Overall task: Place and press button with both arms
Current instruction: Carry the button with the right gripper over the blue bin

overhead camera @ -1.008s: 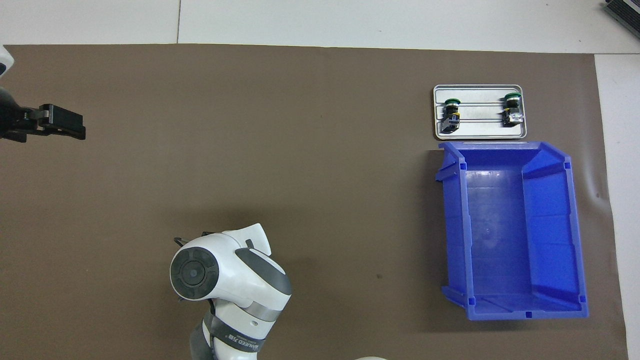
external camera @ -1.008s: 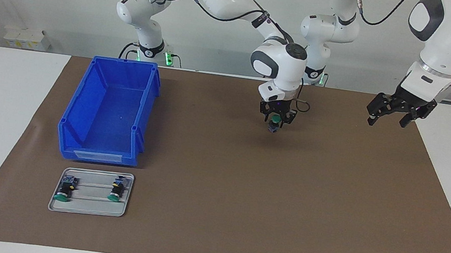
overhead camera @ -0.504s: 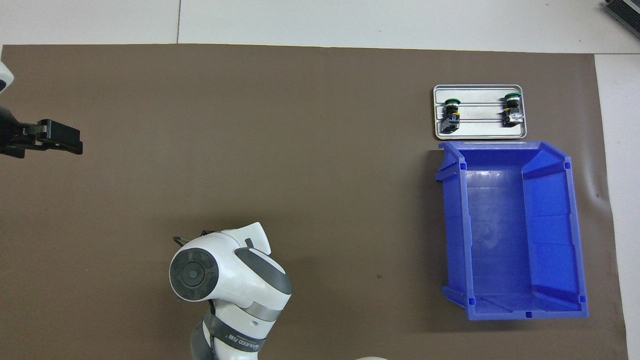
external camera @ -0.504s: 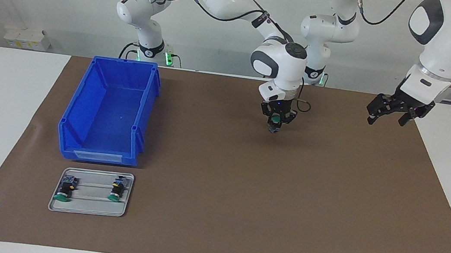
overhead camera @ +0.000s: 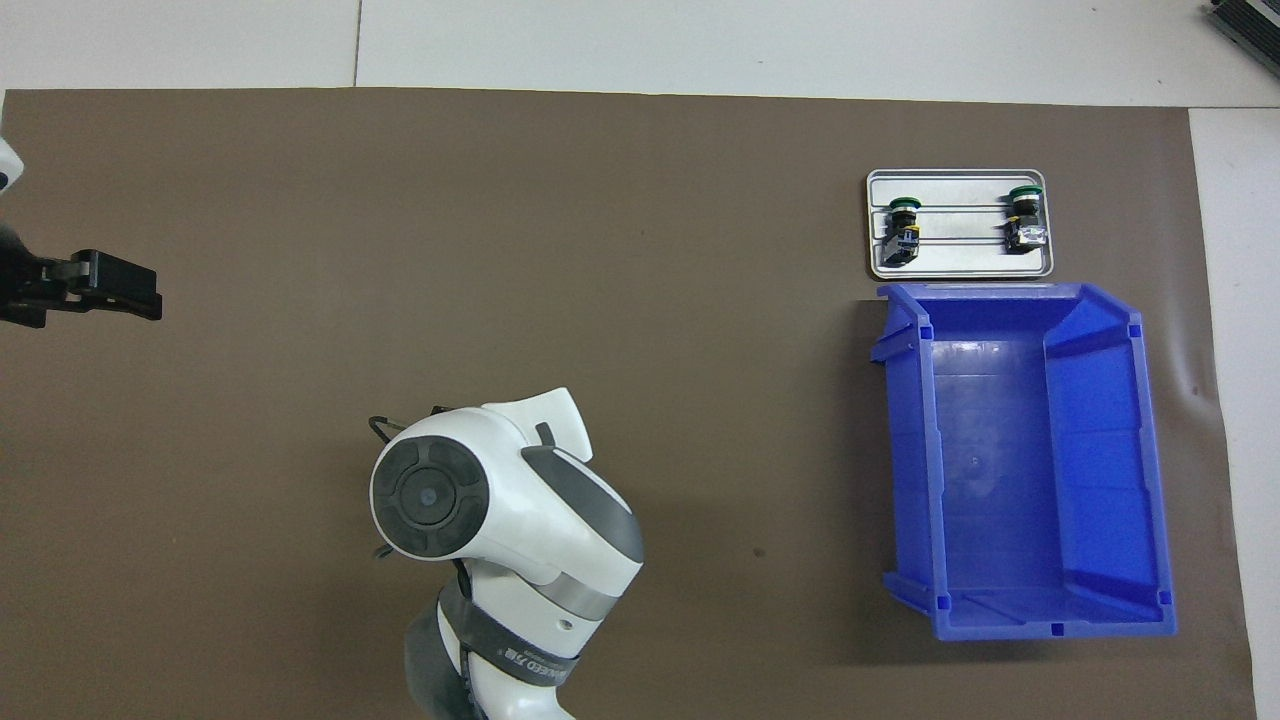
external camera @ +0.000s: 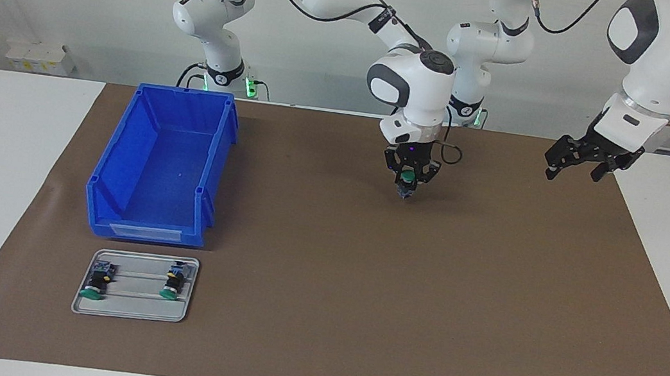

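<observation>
My right arm reaches to the middle of the brown mat. Its gripper [external camera: 408, 175] points down and is shut on a button [external camera: 405, 187] with its green cap up. The button's lower end is at the mat or above it; I cannot tell which. In the overhead view the right arm's wrist [overhead camera: 470, 500] hides this gripper and the button. My left gripper [external camera: 579, 163] hangs open and empty above the mat's edge at the left arm's end of the table. It also shows in the overhead view [overhead camera: 110, 290].
A grey tray [external camera: 128, 309] with two more green-capped buttons [external camera: 96, 283] [external camera: 172, 283] lies at the right arm's end, farther from the robots than the empty blue bin [external camera: 111, 213]. Both show in the overhead view: tray [overhead camera: 960, 265], bin [overhead camera: 905, 450].
The right arm's wrist has risen and shifted a little away from the robots, with the button still in the gripper. The left gripper has drawn back slightly toward the robots.
</observation>
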`<state>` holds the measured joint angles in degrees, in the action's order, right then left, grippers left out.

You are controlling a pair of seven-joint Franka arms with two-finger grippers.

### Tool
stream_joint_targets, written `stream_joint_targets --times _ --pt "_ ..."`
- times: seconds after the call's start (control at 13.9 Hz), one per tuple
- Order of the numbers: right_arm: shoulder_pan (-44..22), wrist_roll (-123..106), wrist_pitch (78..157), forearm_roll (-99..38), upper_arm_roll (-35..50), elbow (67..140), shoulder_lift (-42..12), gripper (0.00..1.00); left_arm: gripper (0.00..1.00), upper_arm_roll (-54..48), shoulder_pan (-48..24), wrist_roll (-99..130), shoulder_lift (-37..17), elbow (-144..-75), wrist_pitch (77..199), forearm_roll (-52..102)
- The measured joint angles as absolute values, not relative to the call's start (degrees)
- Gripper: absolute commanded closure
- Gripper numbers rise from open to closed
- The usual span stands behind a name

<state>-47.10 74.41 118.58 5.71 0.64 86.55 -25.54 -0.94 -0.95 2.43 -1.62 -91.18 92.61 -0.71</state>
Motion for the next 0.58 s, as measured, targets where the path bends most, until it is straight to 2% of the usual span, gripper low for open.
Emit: stream_joint_targets --times 0.29,0.58 --pt "-39.6 59.3 107.8 5.7 0.6 86.8 -18.7 1.0 0.0 -0.9 -0.9 2.4 -1.6 -91.2 92.6 -0.7" --pt "-30.4 40.4 103.0 5.0 0.4 89.3 -13.4 1.0 0.0 -0.9 -0.9 2.4 -1.6 -91.2 92.6 -0.7"
